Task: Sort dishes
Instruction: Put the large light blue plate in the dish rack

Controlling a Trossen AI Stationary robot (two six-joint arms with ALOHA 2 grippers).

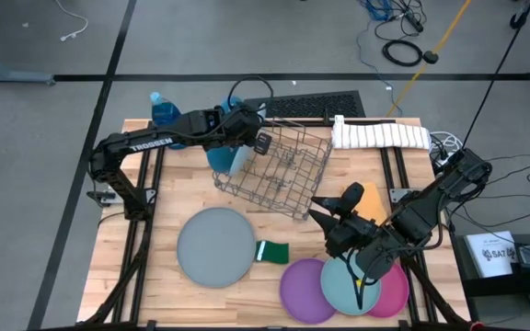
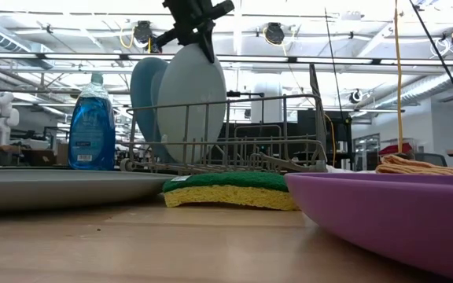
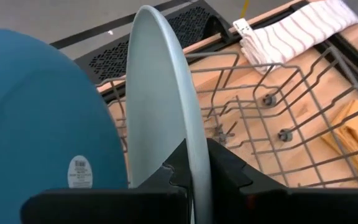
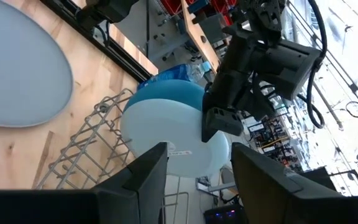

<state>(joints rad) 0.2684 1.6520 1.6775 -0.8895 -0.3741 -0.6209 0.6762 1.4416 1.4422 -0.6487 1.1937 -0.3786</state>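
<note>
Slatted wood table (image 1: 168,175) | left fingers (image 3: 194,180) clamped on round pale-blue plate (image 3: 160,99) — upright in wire rack (image 1: 279,170) | right fingers (image 4: 191,180) apart

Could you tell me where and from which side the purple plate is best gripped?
Grip the purple plate at its bare rim on the sponge side, coming in low from there: it lies flat, and the teal plate overlaps its opposite edge.

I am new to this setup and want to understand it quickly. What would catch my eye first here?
First, the left pincer shut on a pale-blue plate, holding it upright at the wire rack's left end, beside a deep-blue plate already standing there. Next, a grey plate lies flat in front of the rack. The right pincer, open, hovers above the purple plate, teal plate and pink plate at front right.
</note>
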